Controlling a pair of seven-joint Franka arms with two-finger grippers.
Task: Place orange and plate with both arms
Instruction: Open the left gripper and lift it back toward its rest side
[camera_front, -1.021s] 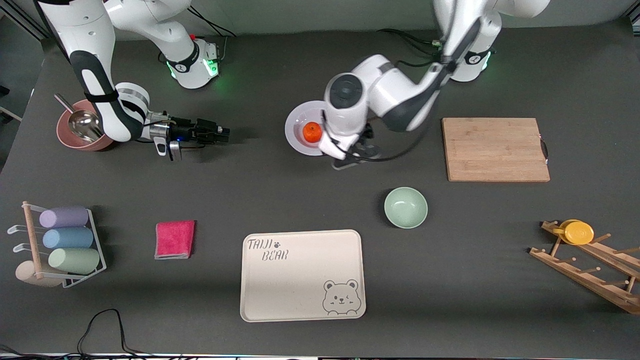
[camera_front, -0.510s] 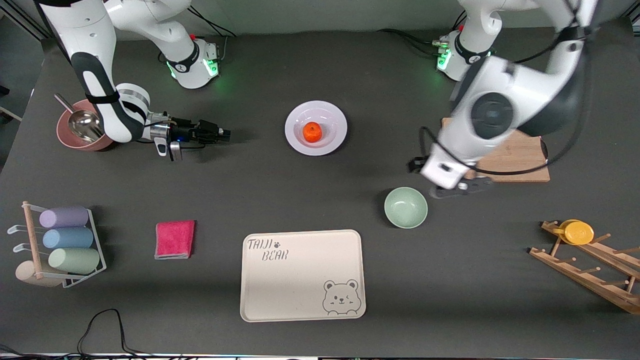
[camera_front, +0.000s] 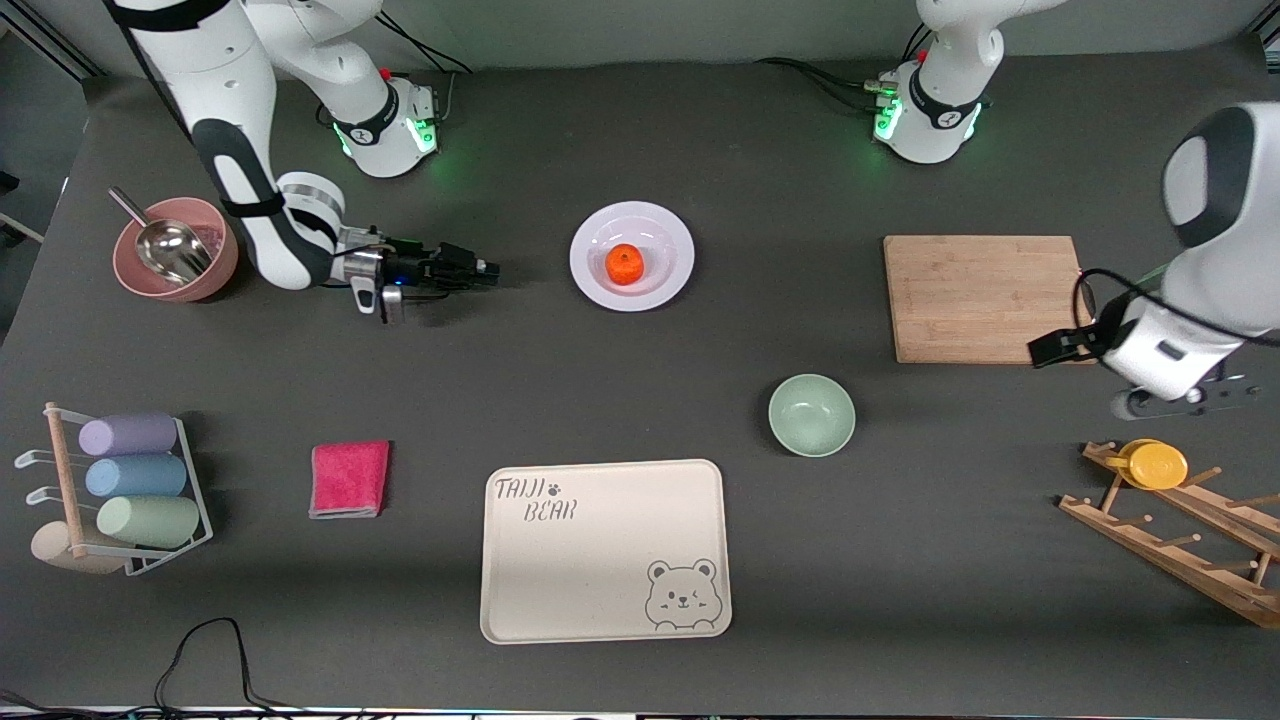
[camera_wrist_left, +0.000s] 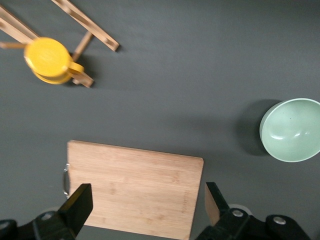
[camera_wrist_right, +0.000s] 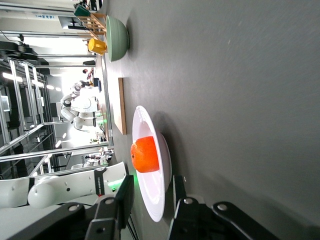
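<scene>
The orange (camera_front: 624, 264) lies in the middle of the white plate (camera_front: 660, 228), which rests on the table midway between the arms' bases. My right gripper (camera_front: 492, 269) is open and low over the table beside the plate, toward the right arm's end, a short gap from its rim. In the right wrist view the plate (camera_wrist_right: 142, 122) and the orange (camera_wrist_right: 145, 155) lie just ahead of the open right gripper (camera_wrist_right: 151, 200). My left gripper (camera_front: 1185, 398) is open and empty over the table by the cutting board's corner; the left wrist view shows it (camera_wrist_left: 147, 205) with nothing between the fingers.
A wooden cutting board (camera_front: 990, 298) lies toward the left arm's end. A pale green bowl (camera_front: 811, 414) and a cream bear tray (camera_front: 600, 590) lie nearer the camera than the plate. A yellow cup (camera_front: 1157, 464) hangs on a wooden rack (camera_front: 1170, 530). A pink bowl (camera_front: 135, 270) and a pink cloth (camera_front: 349, 478) lie at the right arm's end.
My left arm has swung away from the plate to the left arm's end of the table, past the cutting board. My right gripper has moved a little closer to the plate.
</scene>
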